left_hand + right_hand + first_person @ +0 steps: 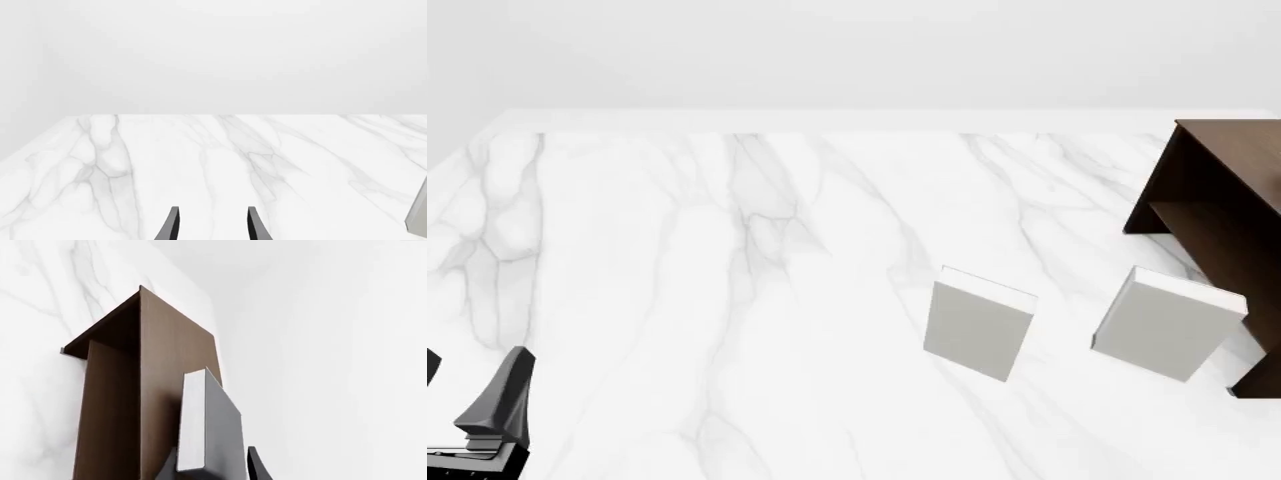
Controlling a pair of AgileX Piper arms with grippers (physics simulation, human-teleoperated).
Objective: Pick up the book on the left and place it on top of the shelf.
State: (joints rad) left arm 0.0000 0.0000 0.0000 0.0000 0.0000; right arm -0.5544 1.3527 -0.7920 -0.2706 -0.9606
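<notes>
A grey book point(212, 432) with white page edges shows only in the right wrist view. It sits between the spread fingers of my right gripper point(212, 471), over the flat top of the dark brown shelf point(170, 360). A small gap shows between the book and one fingertip point(259, 467). The shelf also shows at the right edge of the front view point(1217, 205); part of its top shows there, and the right gripper is out of that view. My left gripper point(467, 388) is open and empty at the table's near left, and it also shows in the left wrist view point(213, 225).
Two light grey books stand on the marble table, one at centre right point(980, 324) and one beside the shelf point(1165, 322). The edge of a grey book shows in the left wrist view point(417, 215). The table's far edge point(827, 118) meets a white wall.
</notes>
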